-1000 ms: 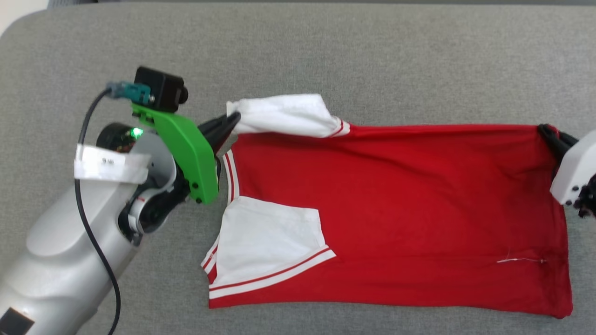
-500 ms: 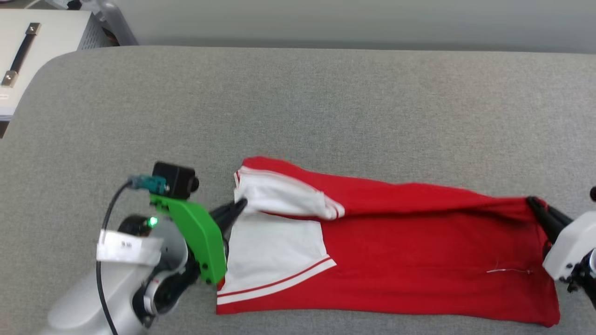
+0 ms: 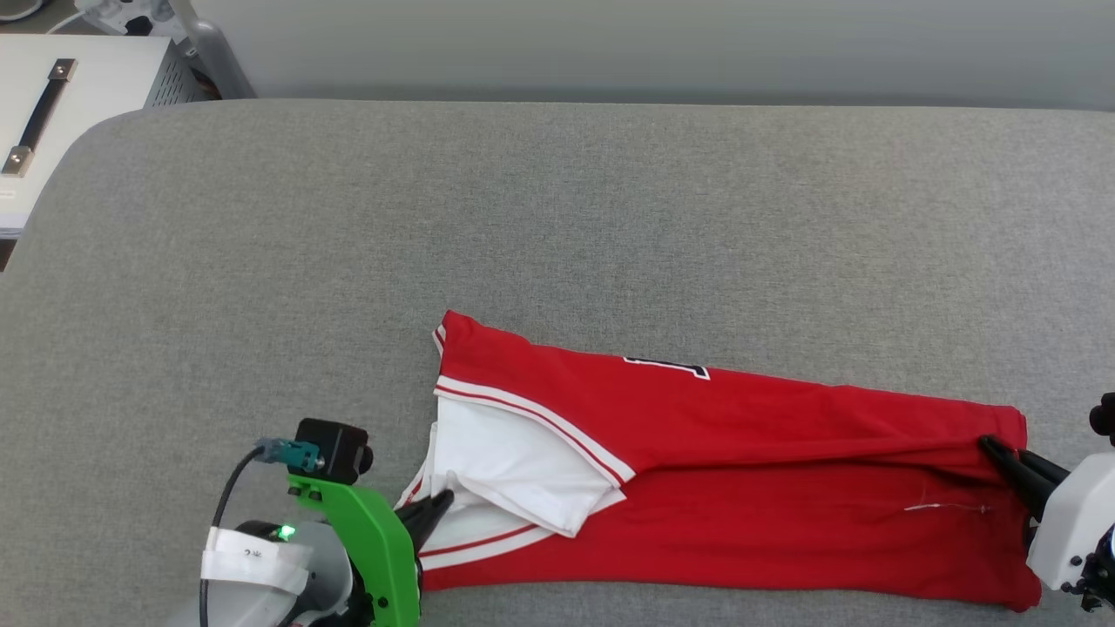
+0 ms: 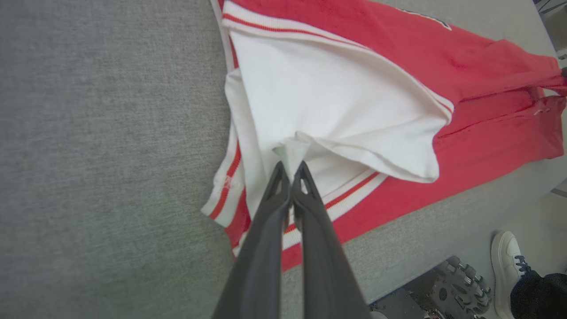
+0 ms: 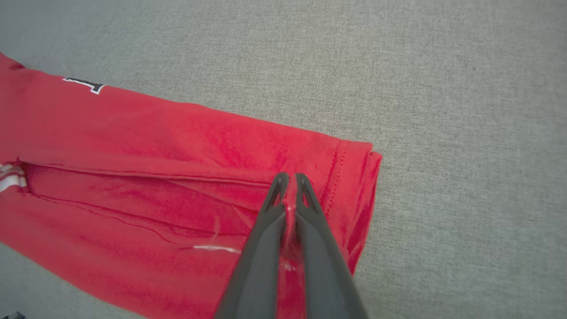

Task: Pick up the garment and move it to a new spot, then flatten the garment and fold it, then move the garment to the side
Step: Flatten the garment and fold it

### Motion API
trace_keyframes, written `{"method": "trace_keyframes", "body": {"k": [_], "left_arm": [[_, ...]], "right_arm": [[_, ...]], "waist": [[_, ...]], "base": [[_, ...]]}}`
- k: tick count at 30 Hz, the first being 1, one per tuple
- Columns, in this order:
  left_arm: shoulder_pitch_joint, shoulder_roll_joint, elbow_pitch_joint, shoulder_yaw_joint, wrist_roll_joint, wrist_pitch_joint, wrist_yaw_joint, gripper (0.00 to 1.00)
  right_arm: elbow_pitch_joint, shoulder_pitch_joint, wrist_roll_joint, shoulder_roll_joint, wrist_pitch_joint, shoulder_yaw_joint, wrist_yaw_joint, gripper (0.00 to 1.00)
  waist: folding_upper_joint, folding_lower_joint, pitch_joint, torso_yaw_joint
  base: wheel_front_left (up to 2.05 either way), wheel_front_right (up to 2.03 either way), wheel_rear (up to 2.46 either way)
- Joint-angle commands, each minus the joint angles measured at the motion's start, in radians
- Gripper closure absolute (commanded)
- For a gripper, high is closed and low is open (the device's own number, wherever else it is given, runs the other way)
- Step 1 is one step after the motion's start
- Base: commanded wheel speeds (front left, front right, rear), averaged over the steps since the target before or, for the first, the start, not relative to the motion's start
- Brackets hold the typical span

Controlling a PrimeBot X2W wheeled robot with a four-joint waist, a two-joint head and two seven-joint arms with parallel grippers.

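The garment (image 3: 740,453) lies along the near edge of the grey surface, its far long side folded over toward me into a narrow red band; a sliver of black lettering (image 3: 671,367) peeks out at the fold. My left gripper (image 3: 442,500) is shut on the white sleeve (image 4: 336,102) at the collar end, and the left wrist view shows white cloth (image 4: 290,153) pinched at the fingertips. At the hem end my right gripper (image 3: 989,444) is shut on the red fabric (image 5: 212,146), its tips (image 5: 288,177) clamped on the folded edge.
The grey padded surface (image 3: 557,218) stretches wide beyond the garment. A white cabinet with a dark handle (image 3: 39,113) stands off the far left corner. A person's white shoe (image 4: 507,261) and a wheeled base (image 4: 456,292) sit on the floor below the near edge.
Both grippers have drawn the far edge of the garment toward me and down onto the near half, folding it lengthwise. The head camera has tilted up, so the scene sits lower in its view.
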Motion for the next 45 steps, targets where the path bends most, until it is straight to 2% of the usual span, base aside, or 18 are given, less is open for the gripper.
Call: {"method": "trace_keyframes", "body": {"k": [1,13,14,15,16,17,18,27,29,33,38,41,43,45], "left_arm": [[0.010,-0.006,0.005,-0.009,0.007,0.012,0.000,1.00],[-0.017,-0.040,0.100,-0.045,0.037,0.023,-0.015,1.00],[-0.017,-0.043,0.104,-0.047,0.036,0.025,-0.016,1.00],[-0.016,-0.048,0.111,-0.048,0.030,0.031,-0.015,1.00],[-0.014,-0.051,0.115,-0.050,0.025,0.037,-0.014,0.74],[-0.013,-0.053,0.118,-0.052,0.024,0.041,-0.012,0.04],[-0.011,-0.055,0.120,-0.052,0.022,0.039,-0.010,0.00],[0.019,-0.074,0.119,-0.023,0.030,-0.061,0.006,0.00],[0.022,-0.088,0.101,0.009,0.055,-0.165,0.012,0.00],[0.009,-0.090,0.088,0.033,0.123,-0.297,0.009,0.00],[-0.005,-0.101,0.091,0.060,0.215,-0.416,0.020,0.00],[-0.008,-0.120,0.076,0.112,0.305,-0.438,0.034,0.00],[0.003,-0.156,0.028,0.209,0.387,-0.440,0.047,0.00],[0.037,-0.197,-0.027,0.311,0.483,-0.440,0.041,0.00]], "right_arm": [[-0.005,0.012,-0.010,-0.008,0.005,0.007,-0.001,1.00],[0.001,0.004,-0.056,-0.041,0.013,0.080,-0.001,0.98],[0.003,0.005,-0.057,-0.043,0.012,0.084,-0.001,0.67],[0.011,0.007,-0.055,-0.042,0.013,0.085,-0.001,0.00],[0.017,0.009,-0.052,-0.041,0.017,0.087,-0.001,0.00],[0.018,0.012,-0.047,-0.040,0.021,0.092,-0.001,0.00],[0.017,0.014,-0.042,-0.038,0.021,0.093,-0.001,0.00],[-0.029,0.075,0.002,-0.051,0.033,0.053,-0.001,0.00],[-0.058,0.107,0.019,-0.033,0.050,-0.027,-0.001,0.00],[-0.064,0.129,0.037,0.006,0.094,-0.106,-0.001,0.00],[-0.065,0.147,0.035,0.066,0.164,-0.209,-0.001,0.00],[-0.062,0.154,0.004,0.103,0.211,-0.269,-0.001,0.00],[-0.058,0.157,-0.016,0.129,0.241,-0.308,-0.001,0.00],[-0.052,0.157,-0.033,0.158,0.272,-0.348,-0.001,0.00]], "waist": [[0.0000,0.0001,0.004,0.001],[0.0000,0.0001,0.017,0.001],[0.0000,0.0001,0.015,0.001],[0.0000,0.0001,0.013,0.001],[0.0000,0.0001,0.009,0.000],[0.0000,0.0001,0.004,-0.001],[0.0000,0.0001,-0.002,-0.003],[0.0000,0.0001,-0.053,-0.013],[0.0000,0.0001,-0.069,-0.012],[0.0000,0.0001,-0.070,-0.007],[0.0000,0.0001,-0.060,0.005],[0.0000,0.0001,-0.050,0.014],[0.0000,0.0001,-0.042,0.020],[0.0000,0.0001,-0.032,0.026]], "base": [[0.00,0.00,0.00],[0.00,0.00,0.00],[0.00,0.00,0.00],[0.00,0.00,0.00],[0.00,0.00,0.00],[0.00,0.00,0.00],[0.00,0.00,0.00],[0.00,0.00,0.00],[0.00,0.00,0.00],[0.00,0.00,0.00],[0.00,0.00,0.00],[0.00,0.00,0.00],[0.00,0.00,0.00],[0.00,0.00,0.00]]}}
